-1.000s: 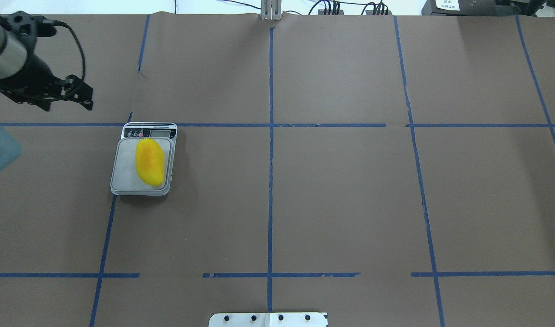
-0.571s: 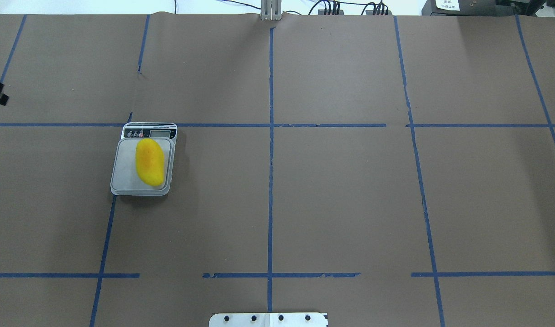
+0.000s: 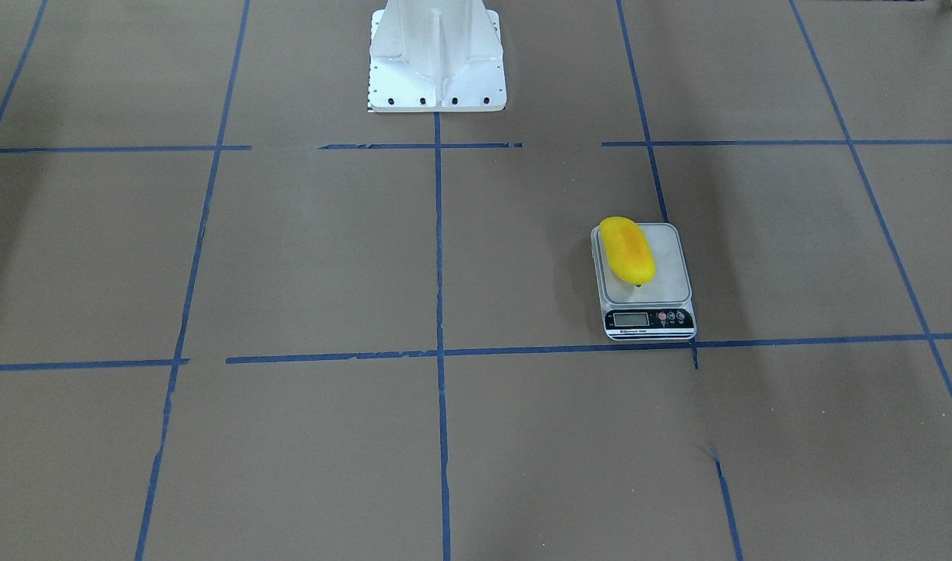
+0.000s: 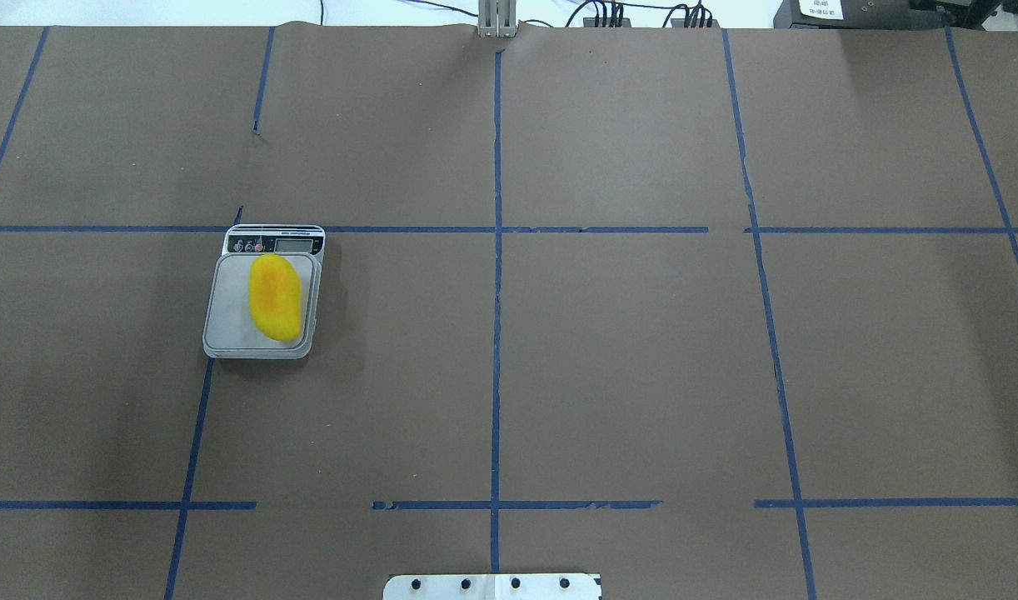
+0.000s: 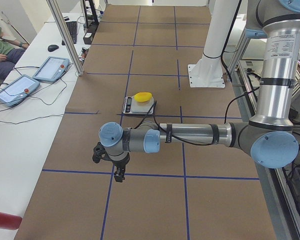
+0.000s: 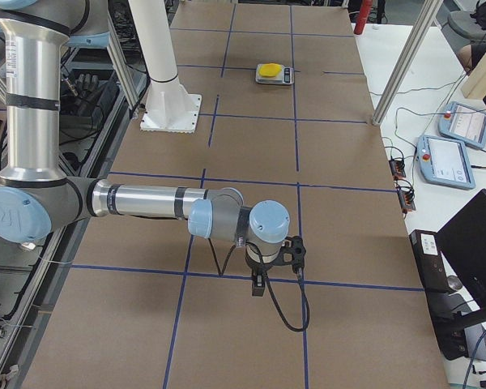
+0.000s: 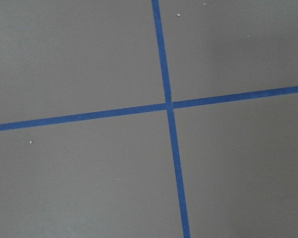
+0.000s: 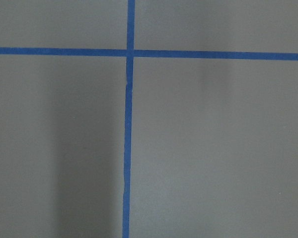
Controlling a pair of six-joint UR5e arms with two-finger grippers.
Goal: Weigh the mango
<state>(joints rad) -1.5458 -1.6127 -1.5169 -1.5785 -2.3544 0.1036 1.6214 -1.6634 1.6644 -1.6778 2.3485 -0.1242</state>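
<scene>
Gone from the overhead view since a second ago, the left pincer point(image 5: 119, 174) is hovering over the surface point(image 5: 155, 210); how far it or the right pincer point(image 6: 258, 285) is opening, I cannot tell. Well apart from both, the mango point(image 4: 274, 297) is lying on the scale point(image 4: 226, 321).

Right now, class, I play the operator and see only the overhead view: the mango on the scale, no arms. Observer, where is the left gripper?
Observer: The left gripper hangs above a tape crossing toward the table's left end, well apart from the mango.
Operator: And the right one?
Observer: The right gripper hangs toward the table's right end, far from the scale.
Operator: Do the wrist cameras see the mango?
Observer: No. Both show only brown paper and blue tape.
</scene>
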